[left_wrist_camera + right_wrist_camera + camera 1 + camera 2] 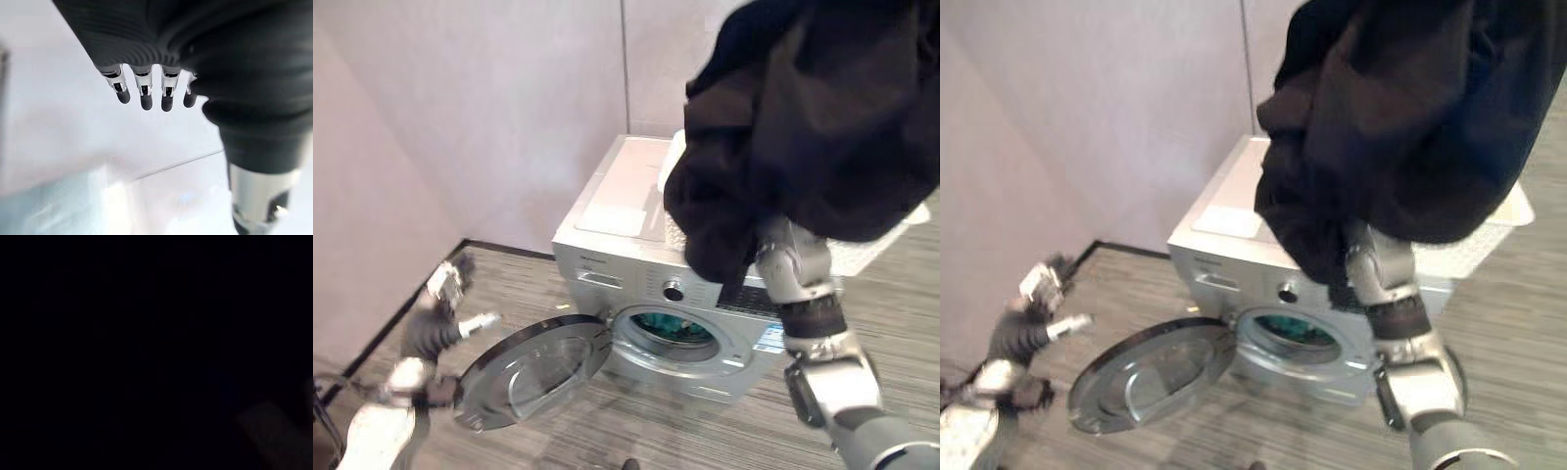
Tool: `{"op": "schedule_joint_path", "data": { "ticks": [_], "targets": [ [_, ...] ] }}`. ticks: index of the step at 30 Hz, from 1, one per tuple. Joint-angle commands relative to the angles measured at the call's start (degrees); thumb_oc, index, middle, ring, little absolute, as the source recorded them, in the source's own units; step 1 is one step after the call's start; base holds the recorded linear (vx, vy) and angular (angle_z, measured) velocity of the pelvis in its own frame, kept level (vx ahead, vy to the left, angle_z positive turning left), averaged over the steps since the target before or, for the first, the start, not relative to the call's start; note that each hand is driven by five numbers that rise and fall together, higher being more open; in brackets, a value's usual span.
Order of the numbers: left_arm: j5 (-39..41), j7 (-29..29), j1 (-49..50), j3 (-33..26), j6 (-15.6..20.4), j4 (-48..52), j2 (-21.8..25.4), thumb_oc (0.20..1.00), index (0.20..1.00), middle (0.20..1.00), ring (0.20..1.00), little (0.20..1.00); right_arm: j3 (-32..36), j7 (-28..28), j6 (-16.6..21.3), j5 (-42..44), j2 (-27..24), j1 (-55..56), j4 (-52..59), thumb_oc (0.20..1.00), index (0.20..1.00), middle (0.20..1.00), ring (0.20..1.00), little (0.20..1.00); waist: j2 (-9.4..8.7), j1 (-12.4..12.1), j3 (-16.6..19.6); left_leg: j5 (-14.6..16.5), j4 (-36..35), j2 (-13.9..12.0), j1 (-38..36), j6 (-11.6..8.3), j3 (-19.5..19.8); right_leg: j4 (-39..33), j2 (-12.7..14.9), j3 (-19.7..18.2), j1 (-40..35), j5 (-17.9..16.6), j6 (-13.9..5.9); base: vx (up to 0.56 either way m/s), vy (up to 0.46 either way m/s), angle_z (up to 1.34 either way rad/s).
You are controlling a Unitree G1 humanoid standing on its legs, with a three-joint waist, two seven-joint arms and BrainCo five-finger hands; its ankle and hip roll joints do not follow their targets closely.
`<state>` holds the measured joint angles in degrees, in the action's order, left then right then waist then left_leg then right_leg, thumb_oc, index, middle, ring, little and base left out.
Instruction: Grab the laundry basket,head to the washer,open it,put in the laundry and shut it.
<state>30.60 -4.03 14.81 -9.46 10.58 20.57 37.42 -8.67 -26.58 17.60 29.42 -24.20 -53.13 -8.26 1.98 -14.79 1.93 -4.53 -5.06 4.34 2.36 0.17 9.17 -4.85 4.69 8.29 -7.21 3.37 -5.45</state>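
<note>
Your right arm is lifting a dark garment [803,127] above the washer [636,245], its hand buried in cloth, grip unreadable. Washer door [533,367] is hanging open. Your left hand [445,294] is hovering with fingers straight, holding nothing. The white basket [862,250] is sitting on the washer.

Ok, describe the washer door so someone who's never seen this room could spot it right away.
Find the silver washer standing against the pale wall. At its front, low by the striped floor, the round door hangs swung wide open to the left of the drum opening. It is the only glassy, dark-rimmed disc there.

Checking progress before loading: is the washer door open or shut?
Open: the washer door hangs swung out beside the drum opening.
</note>
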Motion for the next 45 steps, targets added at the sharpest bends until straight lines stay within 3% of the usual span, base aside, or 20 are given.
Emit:
{"op": "schedule_joint_path", "data": {
  "ticks": [1, 4, 5, 12, 15, 20, 29, 39, 45],
  "targets": [
    [1.77, 0.0, 0.18, 4.26, 3.19, -3.23, 1.05, 1.0, 1.0, 1.0, 1.0, 1.0, -3.32, 0.27, 0.83, -3.98, -2.88, -12.93, -1.78, 0.2, 0.2, 0.2, 0.2, 0.2, -5.56, 0.5, 4.79, 4.14, 1.46, -4.45, 0.22, -1.51, 2.98, -0.15, 6.51, 1.82, 4.62, -6.34, -3.88, 0.01, -0.01, 0.23],
    [4.29, 2.17, -4.69, 8.1, 2.68, -2.19, 1.46, 1.0, 1.0, 1.0, 1.0, 1.0, -8.0, 3.02, 1.33, -0.86, -6.45, -21.11, -8.19, 0.2, 0.2, 0.2, 0.2, 0.2, -6.63, 0.68, 5.34, 4.31, 1.66, -4.59, 0.08, -1.78, 3.37, -0.15, 6.22, 2.33, 4.09, -6.03, -3.78, 0.03, -0.016, 0.17],
    [6.51, 3.35, -7.71, 11.14, 2.28, -3.3, 1.27, 1.0, 1.0, 1.0, 1.0, 1.0, -13.06, 5.82, 1.35, 0.96, -8.15, -28.06, -12.23, 0.2, 0.2, 0.2, 0.2, 0.2, -7.13, 1.04, 5.45, 4.31, 1.75, -4.71, 0.06, -1.96, 3.45, -0.15, 6.03, 2.43, 4.05, -6.09, -3.76, 0.03, -0.007, 0.12],
    [6.14, 3.19, -15.42, 15.34, 2.22, -6.14, 1.01, 1.0, 1.0, 1.0, 1.0, 1.0, -23.28, 7.76, 0.7, 0.76, -12.18, -39.74, -19.2, 0.2, 0.2, 0.2, 0.2, 0.2, -8.12, 2.25, 6.46, 4.25, 1.49, -5.09, -0.02, -2.29, 3.3, -0.15, 5.84, 2.39, 4.37, -6.23, -3.91, 0.01, 0.003, 0.0],
    [7.6, 3.17, -22.51, 18.53, 2.42, -8.79, 1.06, 1.0, 1.0, 1.0, 1.0, 1.0, -31.92, 9.76, -0.18, -0.08, -17.5, -46.75, -23.42, 0.2, 0.2, 0.2, 0.2, 0.2, -8.95, 3.34, 7.31, 4.32, 1.41, -5.3, 0.2, -2.48, 2.85, -0.15, 5.66, 1.99, 4.87, -6.5, -4.11, 0.01, 0.007, 0.0],
    [10.18, 2.79, -29.92, 23.32, 2.27, -12.0, -0.71, 1.0, 1.0, 1.0, 1.0, 1.0, -34.93, 8.69, 0.08, 0.43, -19.88, -50.84, -26.27, 0.2, 0.2, 0.2, 0.2, 0.2, -9.24, 4.2, 7.68, 4.47, 1.49, -5.3, 0.29, -2.47, 2.93, -0.15, 5.49, 1.75, 4.93, -6.42, -4.21, 0.01, 0.008, -0.02],
    [14.28, -1.19, -45.89, 31.8, 3.37, -23.17, -5.36, 1.0, 1.0, 1.0, 1.0, 1.0, -35.87, 7.01, 2.44, 4.59, -16.96, -54.61, -26.64, 0.2, 0.2, 0.2, 0.2, 0.2, -9.24, 5.76, 8.46, 4.75, 1.39, -5.67, -0.04, -2.49, 2.23, -0.15, 5.25, 0.79, 5.2, -6.52, -4.31, 0.0, 0.002, -0.01],
    [14.4, -6.54, -62.99, 36.99, 5.1, -37.38, -8.96, 1.0, 1.0, 1.0, 1.0, 1.0, -33.3, 6.67, 5.99, 10.74, -11.56, -54.1, -21.38, 0.2, 0.2, 0.2, 0.2, 0.2, -8.67, 7.69, 9.09, 4.5, 0.69, -6.14, -0.29, -2.78, 0.71, -0.15, 4.73, -0.37, 6.21, -6.63, -4.34, 0.01, 0.006, -0.08],
    [15.23, -6.72, -68.58, 40.04, 4.98, -40.24, -11.34, 1.0, 1.0, 1.0, 1.0, 1.0, -32.92, 6.06, 6.2, 11.51, -9.17, -54.4, -22.15, 0.2, 0.2, 0.2, 0.2, 0.2, -8.41, 7.79, 9.08, 4.57, 0.63, -6.24, -0.33, -2.76, 0.17, -0.15, 4.76, -0.74, 6.65, -6.85, -4.5, 0.0, 0.012, -0.11]
  ]
}}
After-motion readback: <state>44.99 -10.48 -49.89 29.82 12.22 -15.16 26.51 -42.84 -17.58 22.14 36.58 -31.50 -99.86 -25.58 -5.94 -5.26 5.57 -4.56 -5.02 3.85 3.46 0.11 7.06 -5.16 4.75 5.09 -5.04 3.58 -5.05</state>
